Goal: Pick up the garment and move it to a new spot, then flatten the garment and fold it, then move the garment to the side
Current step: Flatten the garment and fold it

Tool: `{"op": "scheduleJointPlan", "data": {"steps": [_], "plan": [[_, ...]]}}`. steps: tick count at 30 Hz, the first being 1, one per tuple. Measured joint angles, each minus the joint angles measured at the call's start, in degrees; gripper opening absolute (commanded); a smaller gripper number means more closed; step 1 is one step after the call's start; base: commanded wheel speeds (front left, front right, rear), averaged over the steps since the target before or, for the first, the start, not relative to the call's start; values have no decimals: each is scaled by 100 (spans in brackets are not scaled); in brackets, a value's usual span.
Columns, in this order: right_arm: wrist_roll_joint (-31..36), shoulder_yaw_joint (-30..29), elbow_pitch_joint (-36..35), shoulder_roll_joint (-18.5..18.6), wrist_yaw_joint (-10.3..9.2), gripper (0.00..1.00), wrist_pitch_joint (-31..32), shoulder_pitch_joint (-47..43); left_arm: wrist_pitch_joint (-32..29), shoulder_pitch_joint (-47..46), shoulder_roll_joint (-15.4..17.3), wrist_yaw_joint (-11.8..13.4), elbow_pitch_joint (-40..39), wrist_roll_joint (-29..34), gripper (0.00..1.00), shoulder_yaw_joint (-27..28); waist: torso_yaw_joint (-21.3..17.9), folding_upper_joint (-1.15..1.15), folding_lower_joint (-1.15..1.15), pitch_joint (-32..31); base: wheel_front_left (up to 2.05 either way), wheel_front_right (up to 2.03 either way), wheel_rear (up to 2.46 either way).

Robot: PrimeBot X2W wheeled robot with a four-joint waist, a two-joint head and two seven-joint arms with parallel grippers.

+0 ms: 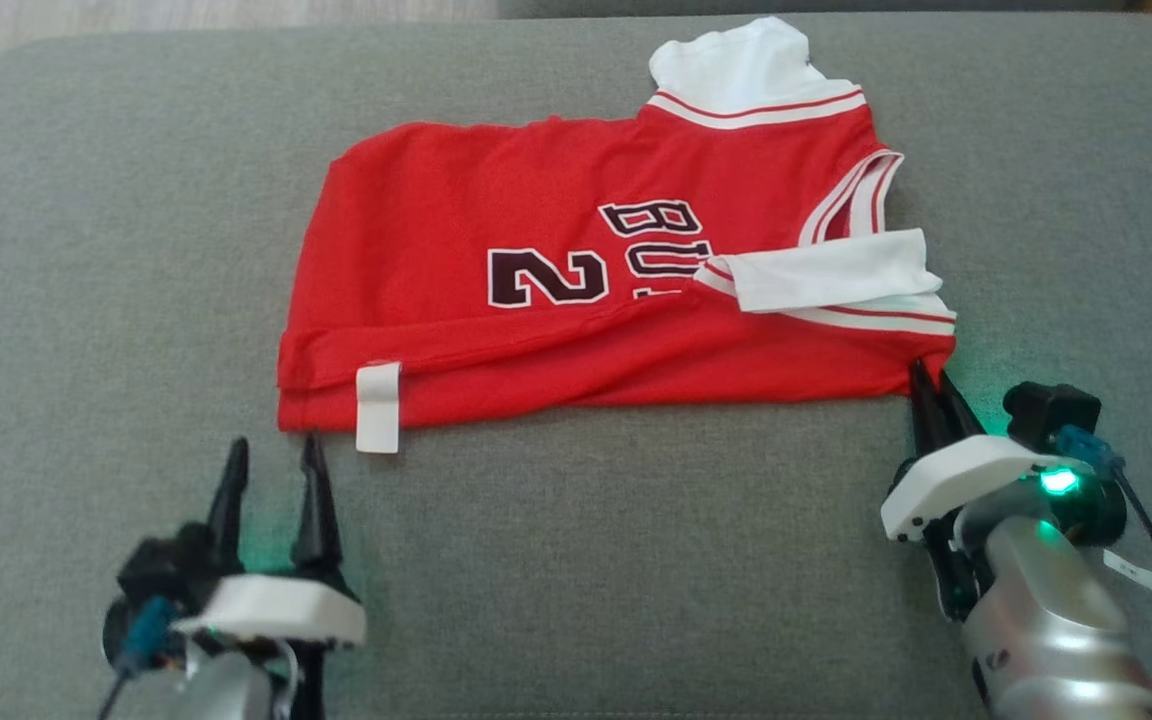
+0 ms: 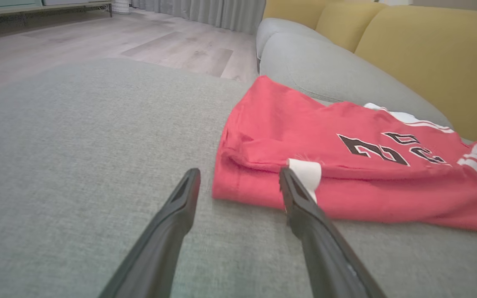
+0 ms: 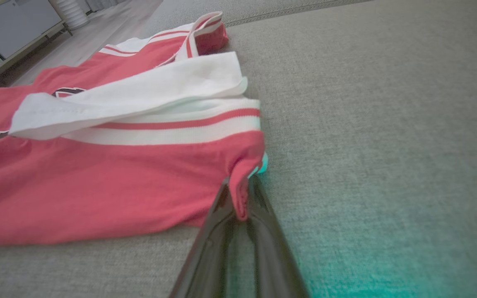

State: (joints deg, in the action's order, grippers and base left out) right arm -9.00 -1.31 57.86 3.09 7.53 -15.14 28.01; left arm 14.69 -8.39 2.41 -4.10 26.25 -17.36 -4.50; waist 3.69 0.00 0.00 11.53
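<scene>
Two tools address the near edge. Your right tool point(image 1: 931, 385) is clamped on the near right corner of the red jersey point(image 1: 536, 300). Your left tool point(image 1: 274, 455) has its fingers apart and empty, just short of the near left corner, beside the white label point(image 1: 378, 405). The jersey lies on the grey sofa seat point(image 1: 86, 300), long axis running left to right, directly ahead of both tools. The left corner grasp is probably next.

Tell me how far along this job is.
Done: jersey laid out on the cushion, near edge seemingly folded over. In hand: right gripper shut on its near corner; left gripper open, just short of the jersey. Left: remaining folds, moving it aside.
</scene>
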Motion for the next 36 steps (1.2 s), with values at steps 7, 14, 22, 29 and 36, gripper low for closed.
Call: {"op": "scheduleJointPlan", "data": {"steps": [7, 14, 22, 29, 36], "plan": [[-15, 155, -225, -12, 0, 0, 1, -4, 1, -597, -13, -209, 639, -4, 100, 302, -134, 0, 0, 128, 0, 0, 0], [-148, 322, -443, -21, 0, 0, 1, 1, 0, -881, -36, -300, 1361, 26, 100, 443, -267, 0, 0, 263, 0, 0, 0], [-486, 612, -658, -15, 0, 0, 10, -2, 27, -1205, -18, -304, 1813, -256, 0, 247, -388, 0, 1, 341, 0, 0, 0], [-1021, 719, -934, -14, 0, 0, 35, -45, 30, -1264, 40, -303, 1883, -1182, 0, -257, -392, 0, 0, 151, 0, 0, 0], [-1115, 602, -1006, -13, 0, 0, 36, 38, 0, -1246, 354, -347, 1146, -1326, 0, -81, -379, 0, 0, -433, 0, 0, 0]]}}
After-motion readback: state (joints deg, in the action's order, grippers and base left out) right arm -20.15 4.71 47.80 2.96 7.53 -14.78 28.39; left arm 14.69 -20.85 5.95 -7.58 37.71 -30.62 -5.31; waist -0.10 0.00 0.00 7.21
